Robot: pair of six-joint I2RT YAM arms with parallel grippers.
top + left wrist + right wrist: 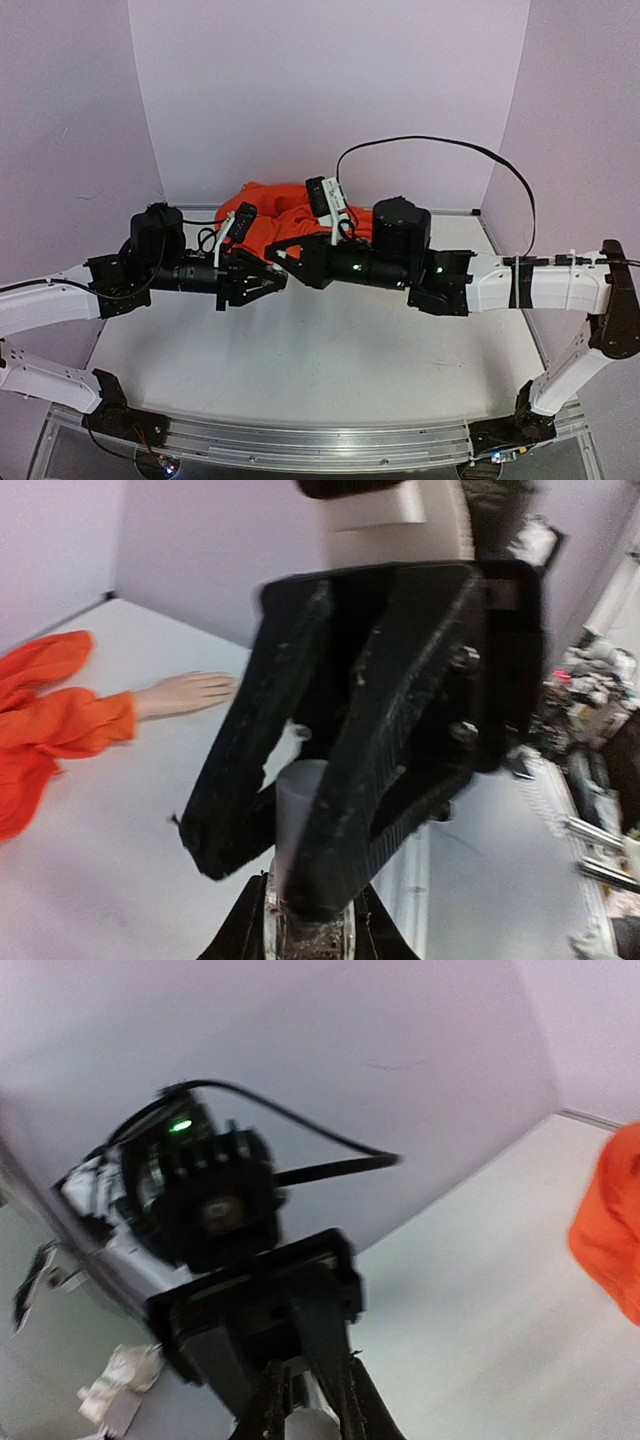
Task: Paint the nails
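My two grippers meet tip to tip above the table's middle. My left gripper (272, 272) (308, 920) is shut on a small clear bottle (312, 938). The bottle's white cap (298, 798) (312, 1426) sits between the black fingers (390, 730) of my right gripper (292, 262) (305, 1408), which is shut on it. The pale mannequin hand (185, 692) lies flat on the table beyond, coming out of an orange sleeve (70, 720) (265, 215). Its nails (228, 685) are too small and blurred to make out. In the top view the arms hide the hand.
The orange sleeve cloth (612, 1215) is bunched against the back wall. A black cable (440, 145) loops above the right arm. The white table (320, 360) ends at a metal rail (310, 440) by the arm bases. Lilac walls close in the back and both sides.
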